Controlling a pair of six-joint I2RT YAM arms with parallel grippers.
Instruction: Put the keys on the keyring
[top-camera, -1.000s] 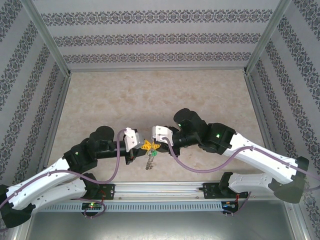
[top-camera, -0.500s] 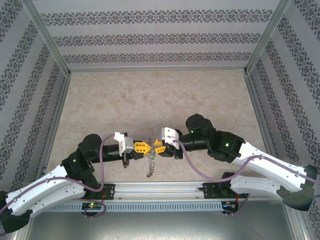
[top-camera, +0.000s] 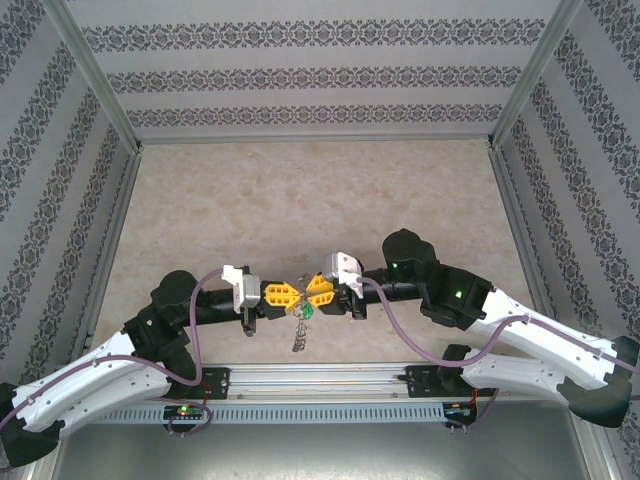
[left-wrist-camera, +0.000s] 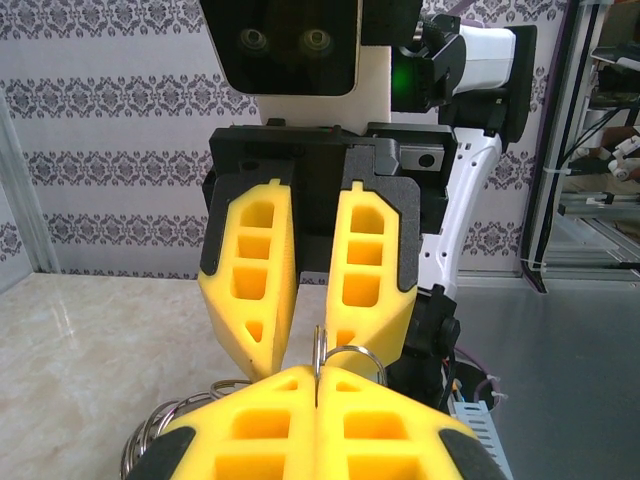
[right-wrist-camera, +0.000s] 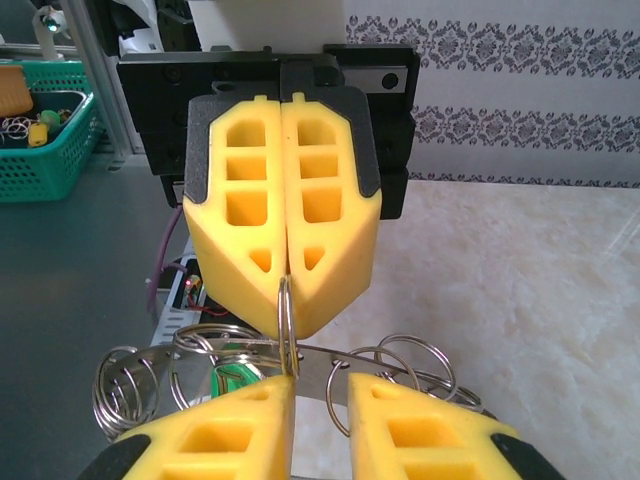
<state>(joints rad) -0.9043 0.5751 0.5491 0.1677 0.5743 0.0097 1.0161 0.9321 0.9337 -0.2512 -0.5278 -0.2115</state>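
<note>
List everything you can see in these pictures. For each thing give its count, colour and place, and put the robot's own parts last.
keyring: one bunch, silvery wire loops, hanging in mid-air near the front
key: one, green head, by the loops
table: one, beige marbled, under everything
walls: three, white with grey patterned bands, around the table
basket: one, green, off the table, small items inside
arms: two, white and black, reaching in from the near edge
left fingers: two, yellow, shut on a keyring loop
right fingers: two, yellow, slightly apart, facing the left ones
</note>
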